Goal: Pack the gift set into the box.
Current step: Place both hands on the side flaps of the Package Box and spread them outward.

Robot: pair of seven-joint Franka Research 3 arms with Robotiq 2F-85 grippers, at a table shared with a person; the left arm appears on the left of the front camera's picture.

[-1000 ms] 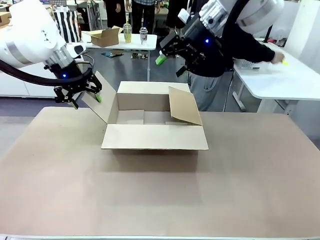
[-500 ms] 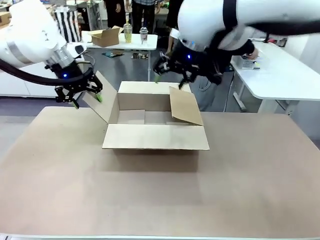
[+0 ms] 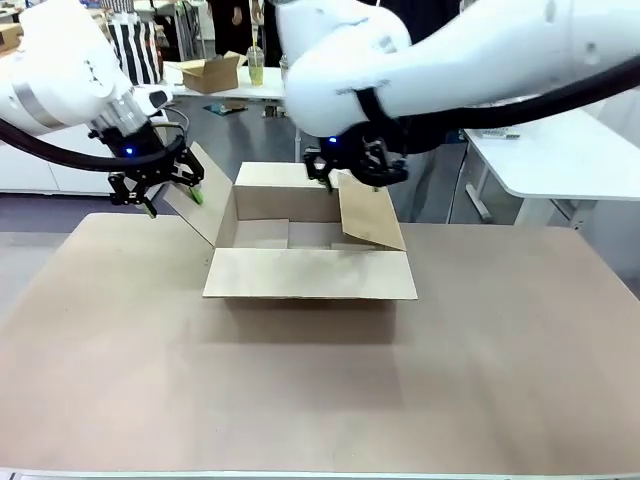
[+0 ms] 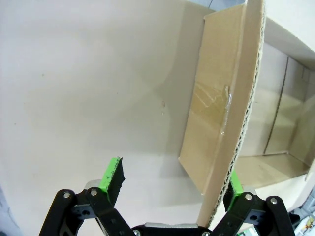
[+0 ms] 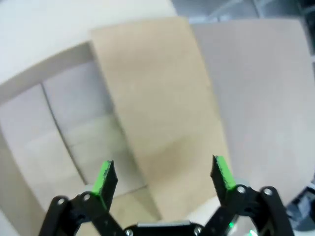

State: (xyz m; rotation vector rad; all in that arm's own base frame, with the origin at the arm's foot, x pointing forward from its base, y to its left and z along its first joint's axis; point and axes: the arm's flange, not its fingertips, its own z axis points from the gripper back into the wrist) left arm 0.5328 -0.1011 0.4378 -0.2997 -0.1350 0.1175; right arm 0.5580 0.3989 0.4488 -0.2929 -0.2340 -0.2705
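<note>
From the front, the box (image 3: 310,275) sits open on the desk (image 3: 320,410), about midway between the desk's left and right edges and nearer its far edge. My left fingers (image 3: 149,206) hang at the outer end of the left flap (image 3: 200,205), which slants up and outward. My right arm (image 3: 430,60) reaches across to the box's far right corner, its wrist low over the right flap (image 3: 370,212), which leans inward.

In the left wrist view, my left fingers are wide apart, straddling the left flap's corrugated edge. The flap stands just beside one green pad, and I cannot tell whether they touch.

In the right wrist view, my right fingers (image 5: 106,178) are spread wide above the right flap, gripping nothing. The box's floor shows beside it.
</note>
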